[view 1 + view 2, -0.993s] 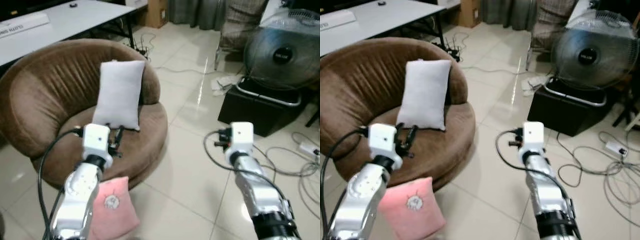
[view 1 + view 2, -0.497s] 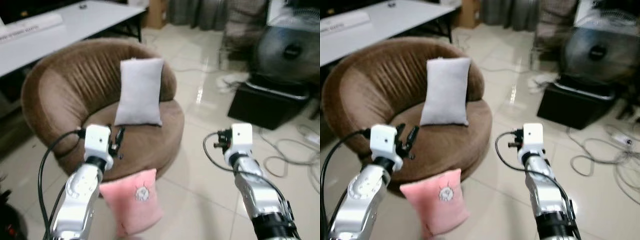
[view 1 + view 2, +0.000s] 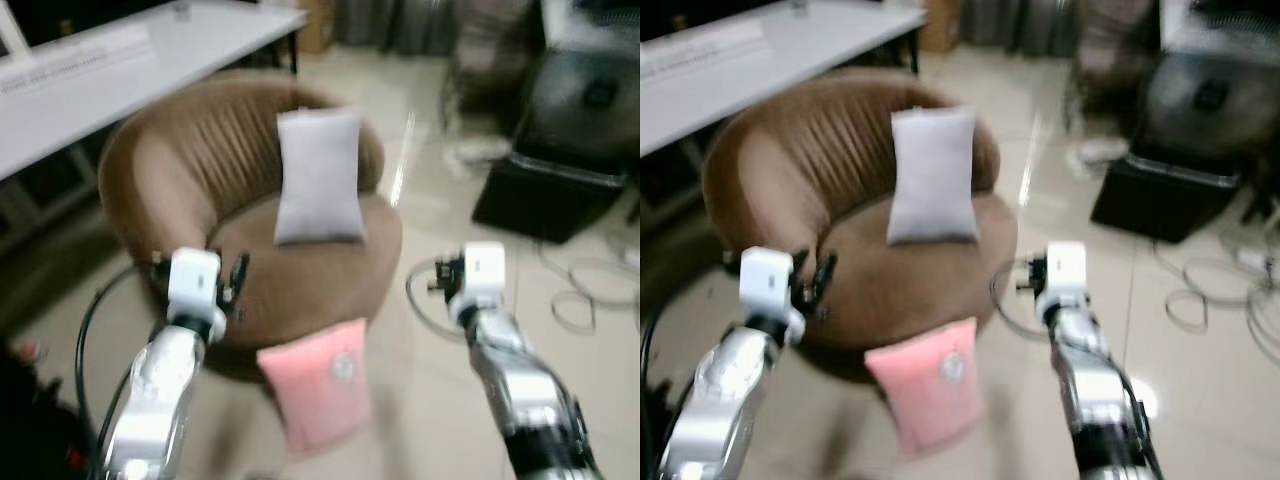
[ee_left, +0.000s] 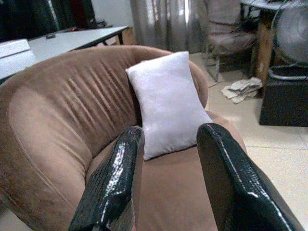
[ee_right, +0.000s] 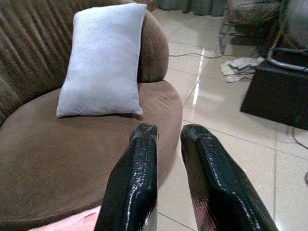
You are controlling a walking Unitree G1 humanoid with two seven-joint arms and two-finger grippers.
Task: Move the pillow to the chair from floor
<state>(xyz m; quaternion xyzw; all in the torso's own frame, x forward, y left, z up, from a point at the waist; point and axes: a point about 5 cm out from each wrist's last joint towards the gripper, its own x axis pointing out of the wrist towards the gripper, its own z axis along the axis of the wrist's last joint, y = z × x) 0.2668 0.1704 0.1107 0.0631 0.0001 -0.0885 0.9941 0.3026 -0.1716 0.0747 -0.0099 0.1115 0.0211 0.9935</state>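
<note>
A pink pillow point(image 3: 318, 385) stands on the tiled floor, leaning against the front of the round brown chair point(image 3: 190, 160). A white pillow point(image 3: 320, 178) stands upright on the chair seat against the backrest. My left gripper point(image 4: 168, 134) hovers open over the chair's front left edge, pointing at the white pillow, with nothing between its fingers. My right gripper point(image 5: 168, 130) hangs over the floor right of the chair, its fingers a narrow gap apart and empty. A corner of the pink pillow point(image 5: 72, 222) lies below it. Both eye views are blurred.
A white table point(image 3: 150, 60) stands behind the chair at the left. A fan point(image 3: 590, 90) sits above a black box point(image 3: 545, 200) at the back right. Cables point(image 3: 590, 305) trail over the floor at the right. Open tile lies between chair and box.
The whole picture has shifted and blurred, so the camera has moved; chair and pillows now sit further right in the view. Both arms keep the same raised pose.
</note>
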